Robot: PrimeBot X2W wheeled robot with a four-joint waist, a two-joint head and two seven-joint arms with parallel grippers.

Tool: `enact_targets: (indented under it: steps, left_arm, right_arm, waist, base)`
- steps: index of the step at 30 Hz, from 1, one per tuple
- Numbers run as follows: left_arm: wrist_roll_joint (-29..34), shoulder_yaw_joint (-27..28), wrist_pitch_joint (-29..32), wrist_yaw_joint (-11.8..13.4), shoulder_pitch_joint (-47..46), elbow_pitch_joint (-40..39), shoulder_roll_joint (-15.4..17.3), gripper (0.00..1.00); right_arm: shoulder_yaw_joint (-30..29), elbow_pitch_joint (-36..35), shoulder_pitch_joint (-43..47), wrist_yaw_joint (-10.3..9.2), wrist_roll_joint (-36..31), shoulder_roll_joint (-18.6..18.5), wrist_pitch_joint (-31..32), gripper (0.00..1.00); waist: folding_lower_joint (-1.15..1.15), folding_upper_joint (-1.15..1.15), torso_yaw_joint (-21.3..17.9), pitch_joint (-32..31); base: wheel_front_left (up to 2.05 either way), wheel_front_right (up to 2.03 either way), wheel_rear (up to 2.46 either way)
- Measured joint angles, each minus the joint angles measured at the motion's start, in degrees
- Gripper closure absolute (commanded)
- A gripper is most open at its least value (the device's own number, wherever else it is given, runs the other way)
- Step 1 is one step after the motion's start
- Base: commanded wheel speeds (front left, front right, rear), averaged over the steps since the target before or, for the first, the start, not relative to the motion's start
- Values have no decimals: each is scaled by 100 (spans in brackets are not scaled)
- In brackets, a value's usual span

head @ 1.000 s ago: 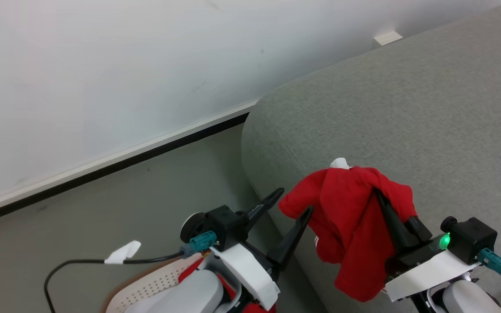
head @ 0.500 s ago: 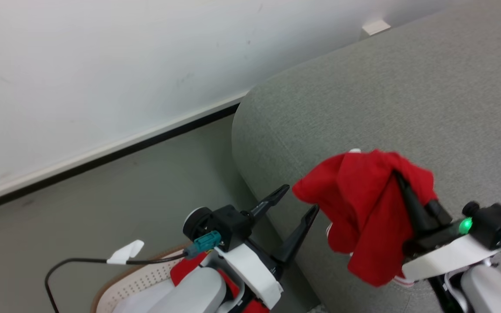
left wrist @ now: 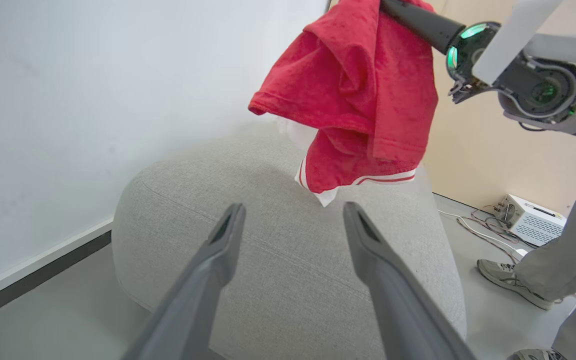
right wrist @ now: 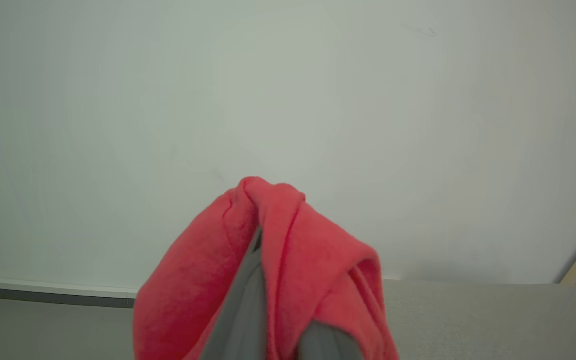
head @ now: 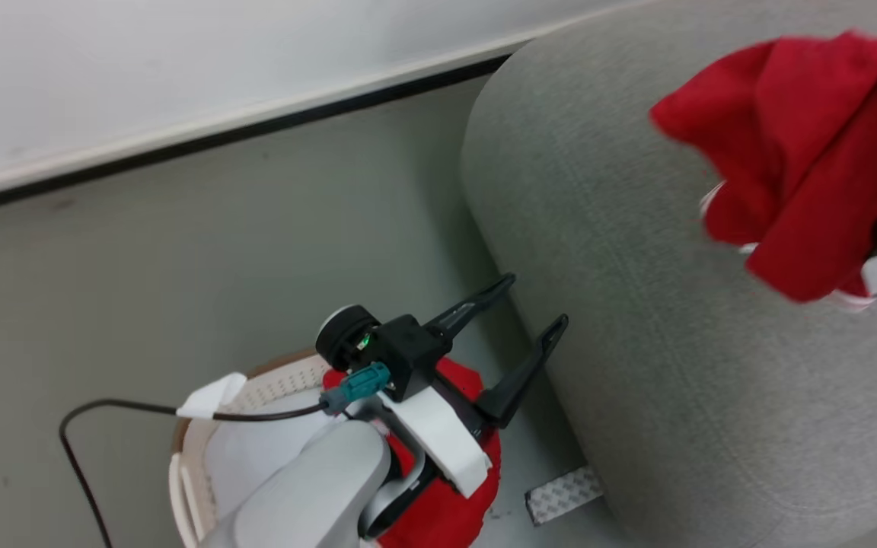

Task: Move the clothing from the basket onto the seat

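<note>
The red clothing (head: 796, 152) hangs high in the air at 2 o'clock in the head view. It is over the seat (head: 636, 342) and not on it yet. The right claw (left wrist: 413, 20) is pinched tight on it, with the cloth flopped over both fingers like a hood. I think it is held up high so it can clear the round edge and drop on top.

The cloth looks soft and a bit fuzzy. It has a white band with red stripes along its low edge, and some white shows underneath.

The seat is big, grey and bumpy like wool, with round, puffy sides.

The left claw (head: 534, 303) is near the middle, pointing to 1 o'clock. Its two long dark fingers are wide apart and hold nothing. It waits by the seat's side.

Under that arm, at 7 o'clock, sits the basket (head: 279, 378). It is white plastic with little holes and a brown rim. A second red piece (head: 446, 502) lies in it beside a white cloth (head: 256, 449), so more work is left.

In the left wrist view, a person's shoe (left wrist: 508, 280) stands on the floor at 4 o'clock.
</note>
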Motion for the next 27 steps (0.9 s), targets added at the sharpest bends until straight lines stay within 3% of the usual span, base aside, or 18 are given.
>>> enact_targets:
  steps: [9, 18, 21, 24, 27]
  left_arm:
    - [115, -40, 63, -5, -474, -89, 52, 0]
    - [196, -38, 34, -5, -707, -71, 45, 0]
    - [196, -36, -2, -5, -765, -56, 8, 0]
    - [196, -37, -16, -5, -789, -27, -37, 0]
    - [199, -37, -56, -5, -794, 24, -37, 0]
  right_arm:
    - [-450, 1202, -1552, 1, 127, -740, -2, 100]
    - [-167, 2693, -2635, 1, -51, -1222, 65, 100]
    - [-20, 3160, -2848, 1, -54, -1305, 279, 100]
    - [165, 3624, -2899, 1, 125, -1302, 838, 91]
    - [405, 3912, -2900, 1, 347, -1301, 1489, 100]
  waist:
    - [1, 0, 544, 876]
    - [0, 0, 1218, 1527]
    - [0, 0, 1414, 1674]
    - [0, 0, 1589, 1772]
    - [0, 0, 1704, 1822]
  base:
    - [0, 0, 0]
    - [0, 0, 0]
    - [0, 0, 0]
    - [0, 0, 0]
    - [0, 0, 0]
